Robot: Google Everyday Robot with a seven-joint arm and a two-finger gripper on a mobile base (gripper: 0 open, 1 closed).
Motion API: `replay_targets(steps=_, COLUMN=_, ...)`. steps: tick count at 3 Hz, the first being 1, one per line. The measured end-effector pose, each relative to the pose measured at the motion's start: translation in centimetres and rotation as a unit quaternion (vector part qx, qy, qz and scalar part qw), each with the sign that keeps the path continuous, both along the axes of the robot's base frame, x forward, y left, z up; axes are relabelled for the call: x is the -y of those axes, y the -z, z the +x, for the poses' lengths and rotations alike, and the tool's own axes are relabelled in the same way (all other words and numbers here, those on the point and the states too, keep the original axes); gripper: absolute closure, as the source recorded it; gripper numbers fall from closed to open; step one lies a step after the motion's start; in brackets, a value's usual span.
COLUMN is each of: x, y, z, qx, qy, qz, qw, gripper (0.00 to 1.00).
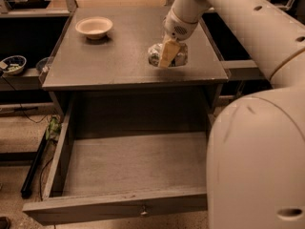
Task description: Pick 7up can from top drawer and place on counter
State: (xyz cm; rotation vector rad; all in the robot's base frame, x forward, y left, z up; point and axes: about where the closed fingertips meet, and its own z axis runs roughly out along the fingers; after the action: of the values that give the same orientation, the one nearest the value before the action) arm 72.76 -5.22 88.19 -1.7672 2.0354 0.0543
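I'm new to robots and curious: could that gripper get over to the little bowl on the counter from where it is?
Probably yes. The gripper holds the 7up can over the counter, and nothing stands between it and the bowl.
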Motion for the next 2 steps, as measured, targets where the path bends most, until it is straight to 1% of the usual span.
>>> replay_targets(steps=1, x=-0.28, y=0.1, z=1.74, qx=0.002, qy=-0.001, qz=0.0, qw=1.0, gripper=1.0)
replay_targets(steps=2, x=-0.55, y=0.42, z=2.73, qx=-0.002, qy=-0.004, qz=0.002, qw=1.0, gripper=1.0)
